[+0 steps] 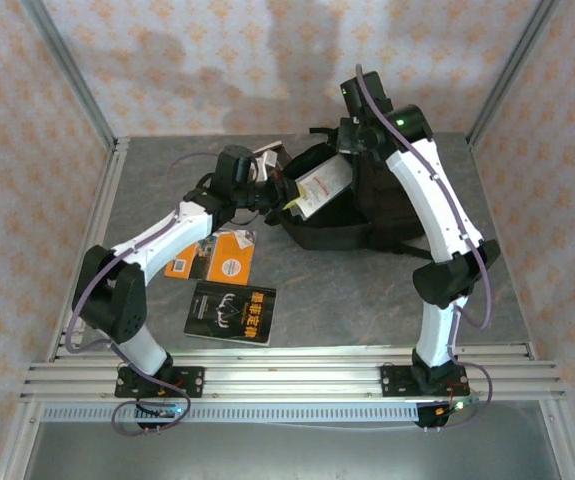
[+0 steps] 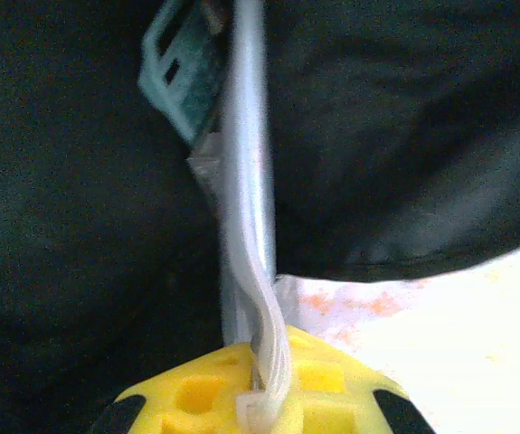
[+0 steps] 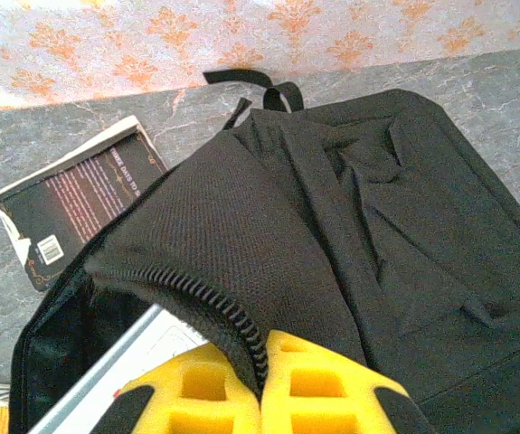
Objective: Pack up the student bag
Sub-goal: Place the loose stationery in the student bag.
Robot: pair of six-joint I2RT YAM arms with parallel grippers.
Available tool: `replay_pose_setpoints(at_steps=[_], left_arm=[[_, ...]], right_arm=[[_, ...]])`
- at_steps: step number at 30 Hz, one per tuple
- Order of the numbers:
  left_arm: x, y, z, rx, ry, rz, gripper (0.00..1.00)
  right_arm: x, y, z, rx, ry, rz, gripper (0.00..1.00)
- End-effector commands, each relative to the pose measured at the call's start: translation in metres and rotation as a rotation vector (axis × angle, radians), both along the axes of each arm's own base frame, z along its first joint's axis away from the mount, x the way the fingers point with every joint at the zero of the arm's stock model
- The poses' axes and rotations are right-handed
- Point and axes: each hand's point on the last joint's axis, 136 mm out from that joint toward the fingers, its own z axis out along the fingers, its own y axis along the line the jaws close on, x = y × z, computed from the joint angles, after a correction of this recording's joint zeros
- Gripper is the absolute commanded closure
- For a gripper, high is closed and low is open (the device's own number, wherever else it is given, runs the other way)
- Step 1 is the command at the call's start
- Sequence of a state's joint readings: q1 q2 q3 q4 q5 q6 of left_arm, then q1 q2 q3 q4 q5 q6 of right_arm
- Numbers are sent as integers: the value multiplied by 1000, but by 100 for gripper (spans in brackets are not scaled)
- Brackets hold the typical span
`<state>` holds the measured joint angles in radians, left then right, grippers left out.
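Right gripper (image 3: 261,366) pinches the bag's (image 3: 404,235) zipper edge; left gripper (image 2: 261,384) grips a white book (image 1: 322,185). Orange book (image 1: 212,255), black book (image 1: 232,312) lie lower left.

orange book (image 1: 214,255) flat | black book (image 1: 231,312) flat | grey table (image 1: 367,300) | patterned wall (image 1: 217,60)
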<state>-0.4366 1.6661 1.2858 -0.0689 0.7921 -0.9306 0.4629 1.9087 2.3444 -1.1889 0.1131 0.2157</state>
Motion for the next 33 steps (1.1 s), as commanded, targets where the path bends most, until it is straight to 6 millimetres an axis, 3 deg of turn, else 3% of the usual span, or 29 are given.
replay_pose_setpoints(at_steps=[1,6,12,16,19,25,28,30,33], left_arm=[[2,1,-22,77,47,-20,100],[11,-5,-24,101,48,-32,100],[21,-36,-10,21,7,-98,100],[25,-47,0,-26,-16,-109,100],[29,-50,-10,-5,5,-112,100],[50,-73,-56,104,76,-130,99],[57,-89,-71,157,111,-154,66],[61,-89,-65,210,97,-150,47],[59,-73,-42,272,43,-127,34]], right_arm=[[-5,-11,36,12,-96,-30,100],[-7,-6,32,29,-78,-9,100],[-8,-3,26,41,-58,5,100],[-10,-2,26,47,-54,8,100],[-11,1,28,73,-55,14,100],[-9,3,24,102,-50,-6,100],[-5,-9,17,55,-56,-77,100],[-2,-26,14,16,-83,-168,100],[0,-46,17,-16,-143,-290,100]])
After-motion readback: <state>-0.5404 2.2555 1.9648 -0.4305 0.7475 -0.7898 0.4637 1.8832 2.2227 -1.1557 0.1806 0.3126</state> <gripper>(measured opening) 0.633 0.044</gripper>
